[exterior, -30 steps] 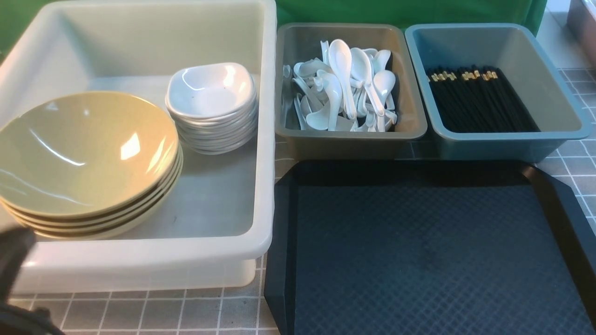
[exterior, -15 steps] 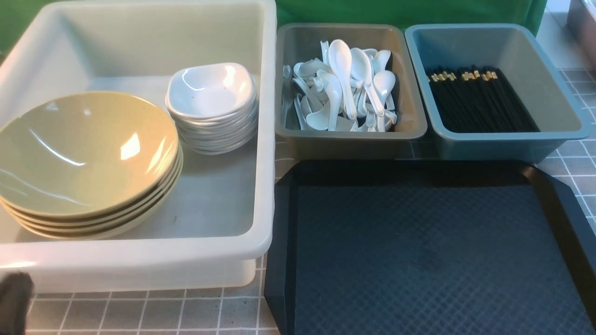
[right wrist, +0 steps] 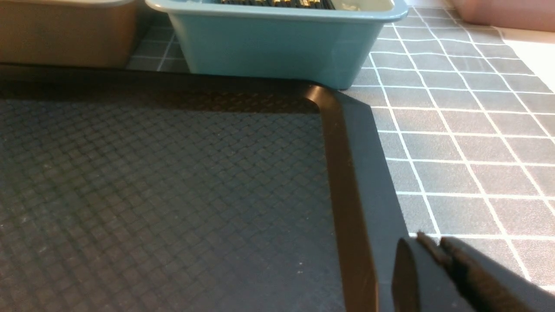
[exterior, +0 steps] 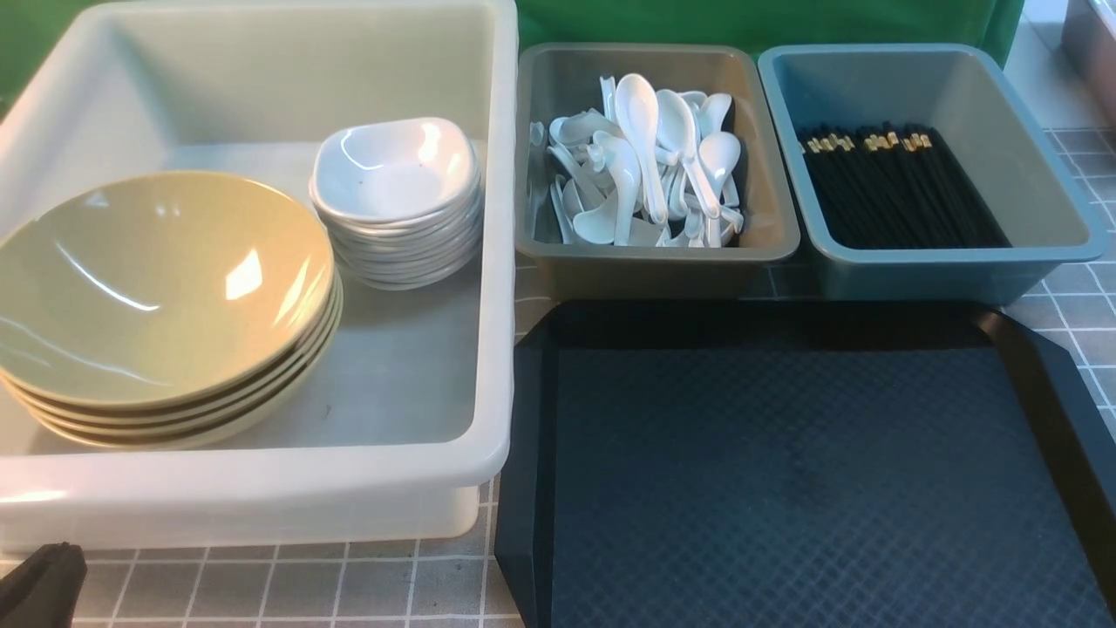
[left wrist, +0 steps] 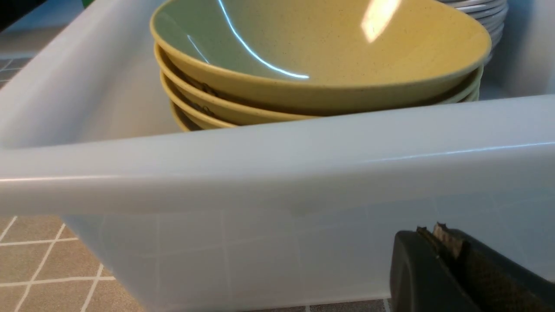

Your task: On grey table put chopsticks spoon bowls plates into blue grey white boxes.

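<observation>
Withdrawing: left claw (exterior: 39,580), seen a second ago as a dark blur over the near-left corner of the white box (exterior: 488,262), now sits lower and nearer, at the bottom-left edge of the front view, clear of the box's near wall. Its fingers are together, holding nothing.

Right claw (right wrist: 427,247): out of the front view; on its wrist view the tips lie almost together, empty, above the right rim of the black tray (exterior: 785,488).

Contents, unchanged over the second:
- White box, left: stack of yellow bowls (exterior: 166,288) near-left; stack of white bowls (exterior: 397,196) beside it, farther right.
- Grey box (exterior: 654,257), far centre: heap of white spoons (exterior: 649,166).
- Blue box (exterior: 942,266), far right: black chopsticks (exterior: 898,187) laid in a bundle.
- Tray, near right: bare.
- Worktop (exterior: 261,584): no loose tableware visible.

Assessment: every kind of ware lies in a box, nothing is left on the tray, and the left arm is backing off; sorting looks complete.
</observation>
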